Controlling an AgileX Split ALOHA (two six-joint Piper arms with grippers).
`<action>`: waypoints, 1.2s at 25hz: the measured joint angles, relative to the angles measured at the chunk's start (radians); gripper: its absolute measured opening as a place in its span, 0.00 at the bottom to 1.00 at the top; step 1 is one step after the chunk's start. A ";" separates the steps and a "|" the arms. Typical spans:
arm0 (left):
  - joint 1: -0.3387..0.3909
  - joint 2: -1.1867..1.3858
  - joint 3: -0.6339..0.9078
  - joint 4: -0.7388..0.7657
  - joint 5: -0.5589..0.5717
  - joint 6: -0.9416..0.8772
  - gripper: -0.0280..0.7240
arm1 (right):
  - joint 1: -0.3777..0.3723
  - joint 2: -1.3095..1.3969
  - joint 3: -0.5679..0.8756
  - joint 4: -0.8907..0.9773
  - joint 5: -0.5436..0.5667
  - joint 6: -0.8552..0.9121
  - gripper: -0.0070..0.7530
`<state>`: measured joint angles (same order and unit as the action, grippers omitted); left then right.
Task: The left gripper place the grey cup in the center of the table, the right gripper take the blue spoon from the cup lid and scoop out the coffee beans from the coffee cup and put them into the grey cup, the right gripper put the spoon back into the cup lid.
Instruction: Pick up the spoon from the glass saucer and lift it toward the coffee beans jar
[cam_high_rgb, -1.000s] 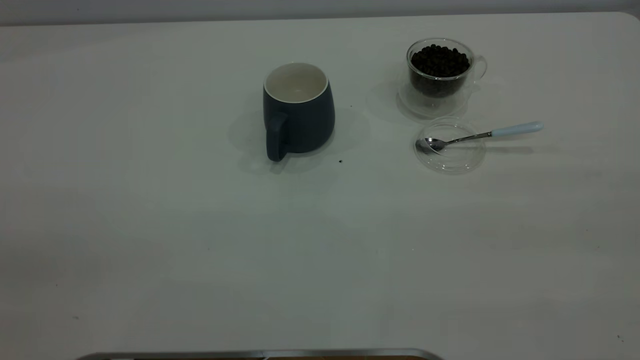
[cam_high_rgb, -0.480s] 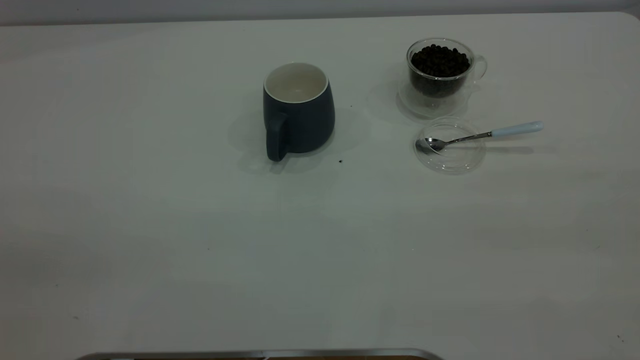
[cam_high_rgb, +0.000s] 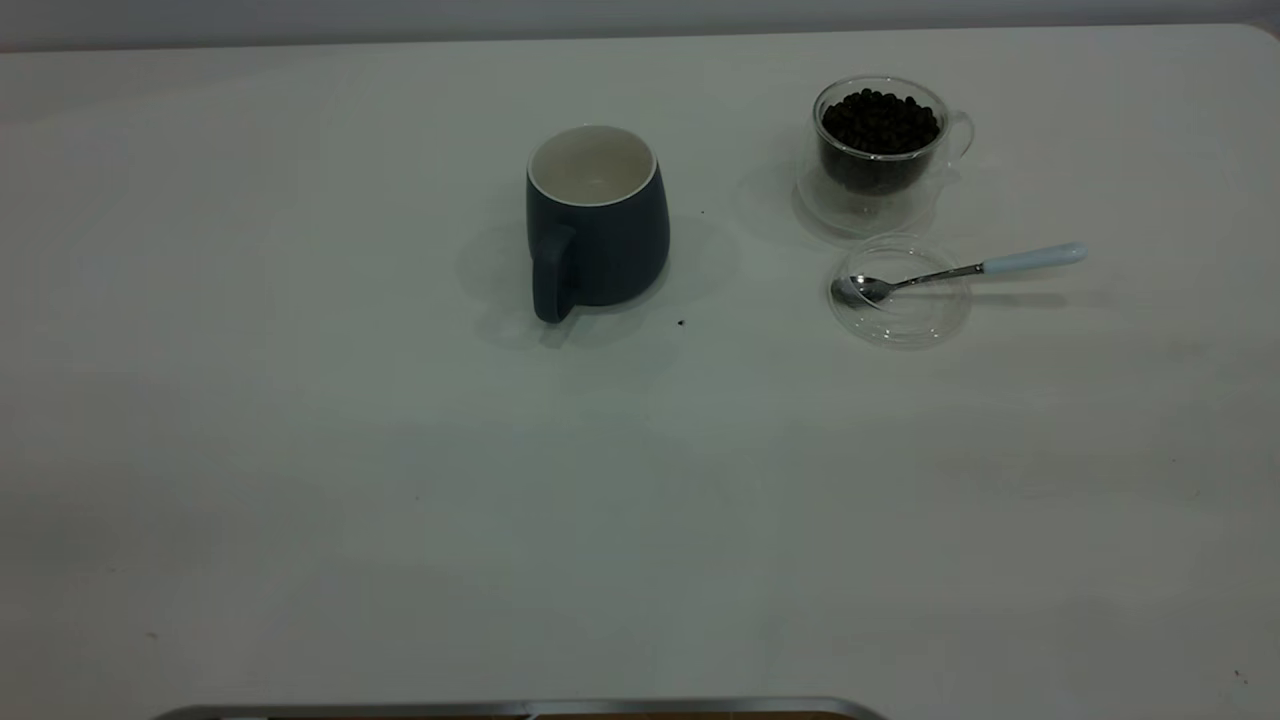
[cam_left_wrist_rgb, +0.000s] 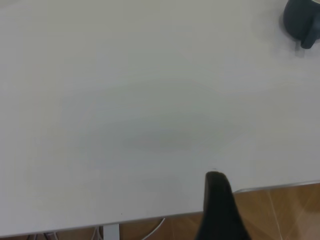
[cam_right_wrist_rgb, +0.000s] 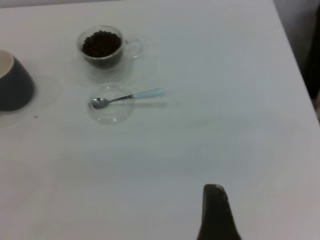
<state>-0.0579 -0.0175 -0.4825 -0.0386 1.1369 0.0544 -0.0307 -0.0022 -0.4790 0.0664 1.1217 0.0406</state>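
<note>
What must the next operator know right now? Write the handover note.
Left gripper: back at the near table edge, away from the things; only one finger shows, so open or shut cannot be told.
Right gripper: likewise back near the table edge, holding nothing visible.
Grey cup: upright near the table's middle, handle toward the camera, inside looks empty.
Coffee cup: full of beans, at the far right.
Spoon: bowl resting in the clear lid, blue handle sticking out to the right.
Done: grey cup appears placed.
Left: pick up the spoon, scoop beans into the grey cup, return the spoon to the lid.
</note>
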 joint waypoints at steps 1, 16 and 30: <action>0.000 0.000 0.000 0.000 0.000 0.000 0.79 | 0.000 0.012 -0.001 0.023 -0.001 -0.006 0.73; 0.000 0.000 0.000 0.000 0.000 0.000 0.79 | 0.000 0.816 -0.037 0.435 -0.426 -0.359 0.82; 0.000 0.000 0.000 0.000 0.000 -0.001 0.79 | 0.000 1.600 -0.265 0.875 -0.520 -0.973 0.79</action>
<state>-0.0579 -0.0175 -0.4825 -0.0386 1.1369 0.0535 -0.0307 1.5979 -0.7441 0.9413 0.6016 -0.9319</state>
